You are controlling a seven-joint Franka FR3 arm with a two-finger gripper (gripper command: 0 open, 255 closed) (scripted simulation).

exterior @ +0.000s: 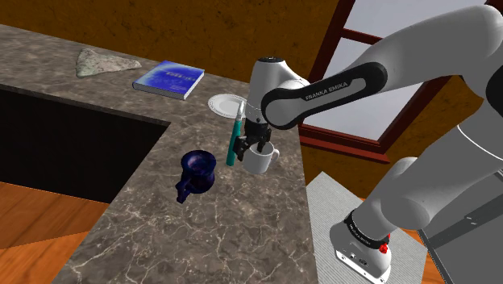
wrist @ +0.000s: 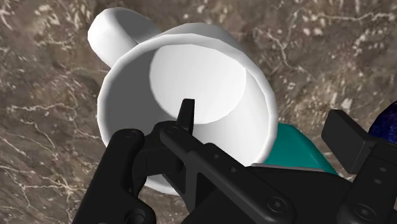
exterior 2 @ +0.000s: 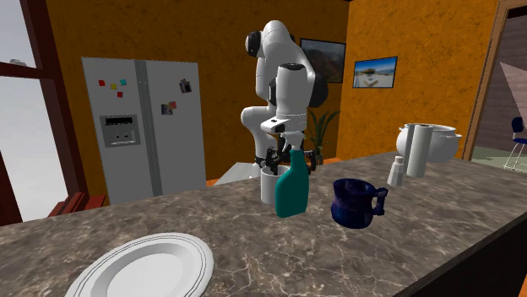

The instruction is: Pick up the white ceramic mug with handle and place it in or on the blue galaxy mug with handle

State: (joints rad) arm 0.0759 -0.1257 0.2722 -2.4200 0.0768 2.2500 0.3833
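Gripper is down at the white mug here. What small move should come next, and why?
Probably close the gripper on the wall of the white mug. One finger is inside the mug, the other outside it, standing apart, and the mug sits on the counter. Go gently: the teal spray bottle stands close beside the outer finger.

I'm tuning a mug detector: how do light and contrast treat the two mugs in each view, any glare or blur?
Shoulder view: the white mug reads bright on the dark counter, the blue mug dark, low-contrast. Second exterior view: the teal bottle covers part of the white mug; no glare. Wrist view: soft shading inside the white mug, the open gripper flat black; nothing blurred.
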